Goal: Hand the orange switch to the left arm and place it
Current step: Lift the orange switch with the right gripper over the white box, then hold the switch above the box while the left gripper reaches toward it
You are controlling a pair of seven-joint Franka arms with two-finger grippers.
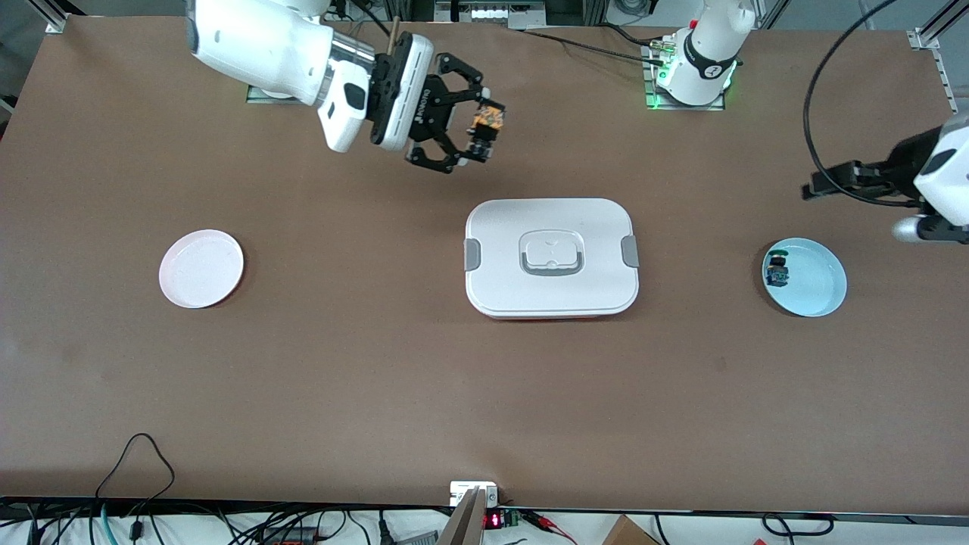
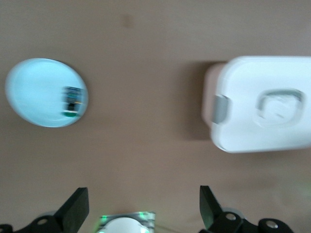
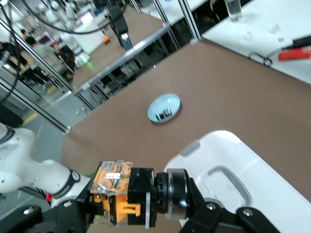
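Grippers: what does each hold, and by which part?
The right gripper holds the orange switch by its two ends, jaws shut on it. The left gripper is open and holds nothing.

**Colours on the table**

Table (image 1: 378,363): flat brown. Box (image 1: 551,257): white lid, grey side clips, grey-edged handle recess, thin red line at base edge. One plate (image 1: 201,269) pale pink-white; other plate (image 1: 814,284) light blue, carrying a small component (image 1: 777,271) in black, blue and green. Orange switch (image 1: 484,125): orange and black, clear top. Both grippers black; arms white with black bands.
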